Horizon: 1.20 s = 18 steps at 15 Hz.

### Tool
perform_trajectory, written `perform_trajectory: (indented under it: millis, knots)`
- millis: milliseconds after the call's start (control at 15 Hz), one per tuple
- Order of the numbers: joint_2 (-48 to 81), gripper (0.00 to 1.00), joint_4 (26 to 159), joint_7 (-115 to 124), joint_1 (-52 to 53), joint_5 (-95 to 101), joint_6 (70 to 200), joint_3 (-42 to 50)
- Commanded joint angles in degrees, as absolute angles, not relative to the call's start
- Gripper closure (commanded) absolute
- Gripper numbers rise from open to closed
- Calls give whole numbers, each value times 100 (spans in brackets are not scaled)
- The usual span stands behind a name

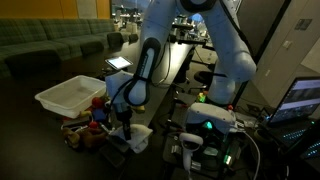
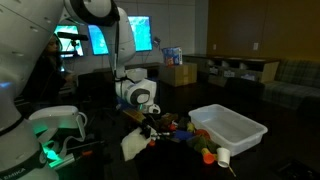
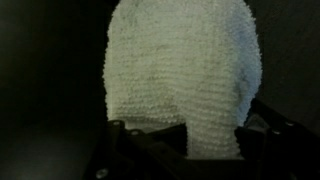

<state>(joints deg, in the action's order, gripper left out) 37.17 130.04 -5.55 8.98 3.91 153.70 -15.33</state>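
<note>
Where the white knobbly cloth point(image 3: 185, 70) fills the wrist view, its lower end runs down between the fingers of the tool point(image 3: 200, 145), which are pressed together, pinching it. In an exterior view the cloth bunches low under the arm, just beside a heap of coloured toys point(image 2: 185, 133); white bin point(image 2: 232, 125) beyond.

Risks, as judged:
- pinch on a loose fold, so the fabric may slip free
- trailing end may snag the toys and drag them
- wrist camera is blinded

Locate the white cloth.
The white cloth fills the wrist view, pinched in the gripper; in an exterior view it is left of the white bin.
</note>
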Motion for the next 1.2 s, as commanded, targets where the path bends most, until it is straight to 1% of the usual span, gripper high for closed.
perform_trajectory:
  millis: [0, 267, 667, 933, 1133]
  knots:
    - [3961, 87, 12667, -722, 863, -47, 15038, -1931]
    - [4241, 86, 12327, -638, 908, -598, 15089, -2368]
    - [4601, 86, 11533, -453, 1030, -942, 15688, -2408]
    - [4444, 87, 11348, -526, 896, -1095, 15657, -2517]
    - [4091, 88, 11484, -767, 627, -1106, 15400, -2598]
